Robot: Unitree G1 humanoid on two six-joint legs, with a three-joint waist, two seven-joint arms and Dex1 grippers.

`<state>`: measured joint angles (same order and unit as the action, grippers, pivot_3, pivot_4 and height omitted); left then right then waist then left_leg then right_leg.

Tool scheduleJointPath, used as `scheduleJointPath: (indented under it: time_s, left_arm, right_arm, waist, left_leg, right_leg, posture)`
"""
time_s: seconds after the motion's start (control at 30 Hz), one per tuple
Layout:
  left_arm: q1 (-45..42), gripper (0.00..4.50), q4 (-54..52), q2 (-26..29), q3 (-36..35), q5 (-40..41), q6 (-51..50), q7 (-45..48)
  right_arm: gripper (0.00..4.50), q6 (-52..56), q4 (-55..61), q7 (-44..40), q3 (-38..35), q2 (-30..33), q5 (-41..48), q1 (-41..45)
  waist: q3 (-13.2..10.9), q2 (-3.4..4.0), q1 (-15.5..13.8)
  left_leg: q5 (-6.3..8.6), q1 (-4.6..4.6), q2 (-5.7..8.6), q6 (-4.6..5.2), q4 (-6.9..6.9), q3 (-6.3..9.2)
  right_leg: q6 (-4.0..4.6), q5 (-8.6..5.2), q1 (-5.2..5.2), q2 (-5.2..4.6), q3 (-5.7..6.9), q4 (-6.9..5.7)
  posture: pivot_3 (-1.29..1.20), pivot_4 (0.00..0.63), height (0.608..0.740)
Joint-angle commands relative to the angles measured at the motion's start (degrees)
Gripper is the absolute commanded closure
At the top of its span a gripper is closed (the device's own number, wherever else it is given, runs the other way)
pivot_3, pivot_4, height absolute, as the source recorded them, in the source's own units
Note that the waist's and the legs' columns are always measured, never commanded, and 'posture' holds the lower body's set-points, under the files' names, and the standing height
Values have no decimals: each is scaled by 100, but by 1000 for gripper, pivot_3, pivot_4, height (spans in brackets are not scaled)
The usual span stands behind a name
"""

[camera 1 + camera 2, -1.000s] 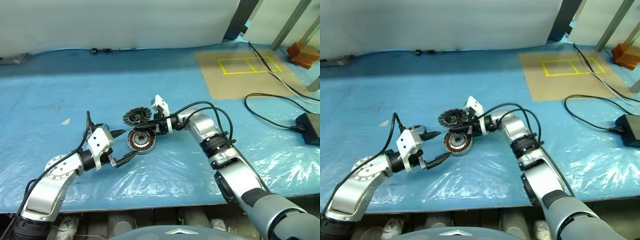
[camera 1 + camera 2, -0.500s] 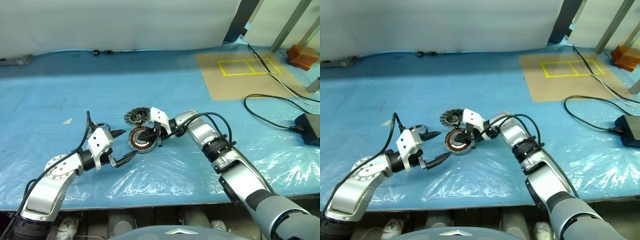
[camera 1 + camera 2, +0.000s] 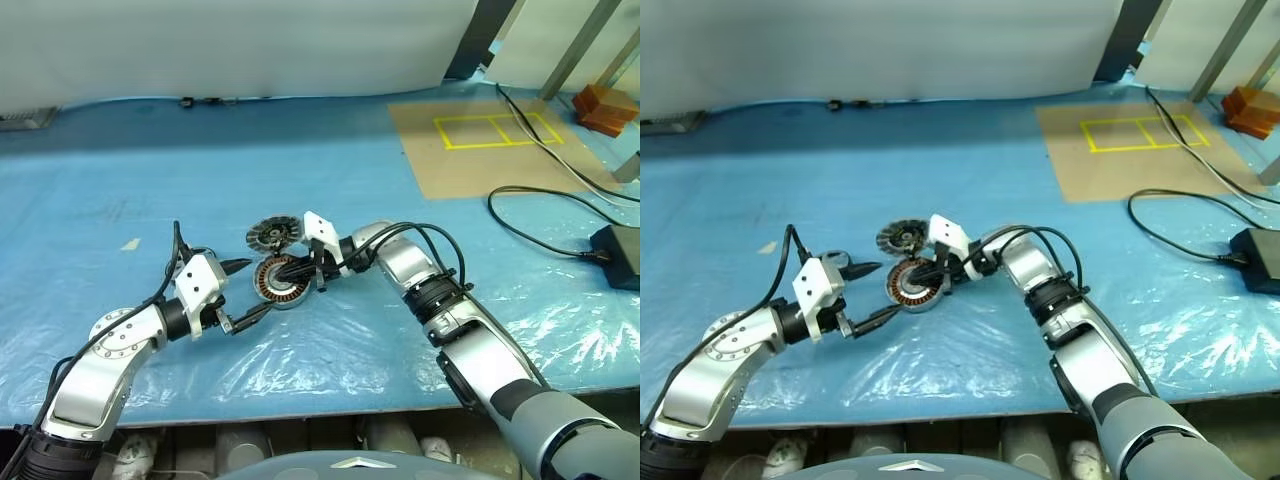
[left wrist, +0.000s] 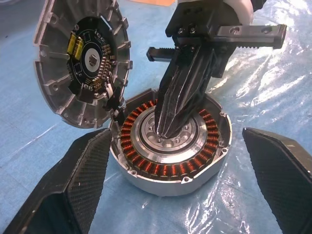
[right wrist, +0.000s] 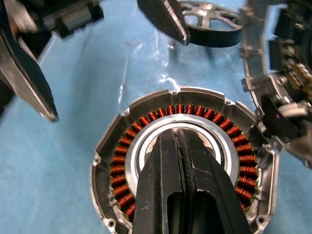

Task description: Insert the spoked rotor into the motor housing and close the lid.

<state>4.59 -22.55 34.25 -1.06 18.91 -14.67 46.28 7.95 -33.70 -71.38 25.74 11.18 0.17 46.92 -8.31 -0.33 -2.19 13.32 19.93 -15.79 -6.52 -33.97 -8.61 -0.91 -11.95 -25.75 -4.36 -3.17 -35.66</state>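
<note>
Since a second ago the right gripper [image 4: 168, 132] has dipped and rolled, so its fingers now come down into the housing [image 3: 283, 282] instead of hanging level above its far rim. They are pressed tight together with nothing between them, and their tip stands on the pale centre inside the copper ring (whether it presses or merely touches, I cannot tell). The left gripper [image 3: 243, 291] has kept its place just beside the housing on the near-left; its fingers [image 4: 80, 181] are spread wide, one on each side of the housing in the wrist view, holding nothing.

Around them: the lid [image 4: 80, 58] leans tilted against the housing's far edge, its circuit side showing, touching the rim near a small dark joint. The rotor [image 5: 208, 22] lies flat on the blue sheet [image 3: 330, 180] a little apart from the housing, beyond the left gripper in the right wrist view.

By my judgement the task is barely begun: the housing is open with no rotor in it, the rotor is not picked up, and the lid is not shut. Left to do: grasp the rotor, seat it over the centre, then fold the lid down
</note>
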Motion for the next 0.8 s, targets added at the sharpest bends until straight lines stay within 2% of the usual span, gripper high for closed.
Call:
scheduleJointPath:
  time_s: [0.03,0.2,0.27,0.43,0.63,0.8]
  left_arm:
    - [16,0,-39,25,-52,8,144,30]
    - [70,0,-47,51,-126,38,194,35]
    - [79,0,-34,71,-191,51,218,33]
    - [106,0,39,197,-472,109,212,76]
    - [-9,0,-2,919,-1249,426,-215,347]
    - [-861,0,588,1718,-1480,608,-694,742]
  right_arm:
    - [4483,-61,-333,-6,234,119,-337,-187]
    - [4483,1321,-12,-152,-989,-299,1049,279]
    - [4483,1619,275,-294,-1147,-240,1268,291]
    - [4483,2101,1242,-531,-1073,137,1455,49]
    - [4483,1946,2259,-562,-741,992,1107,-380]
    - [4483,1865,2633,-481,-749,1541,1040,-743]
  waist:
    - [0,1,-9]
    - [-5,4,-1]
    - [-7,6,-4]
    - [-6,4,-18]
    - [-5,-1,-29]
    - [-7,-5,-50]
  left_leg:
    - [1,-7,0,0,0,0]
    - [5,-31,0,8,-5,1]
    - [2,-26,0,4,-6,1]
    - [-4,11,-2,6,-6,1]
    - [-3,14,-1,2,22,1]
    - [-1,6,1,-2,13,0]
  right_leg:
    - [1,-1,15,-1,0,1]
    - [1,-2,40,-3,-2,13]
    - [1,-1,17,-2,-2,7]
    - [-1,1,-21,4,0,-1]
    - [-17,10,-24,6,7,23]
    - [-3,2,-22,4,1,11]
  posture:
    - [0,150,740]
    - [0,150,740]
    - [0,150,740]
    - [0,150,740]
    - [0,150,740]
    - [0,150,740]
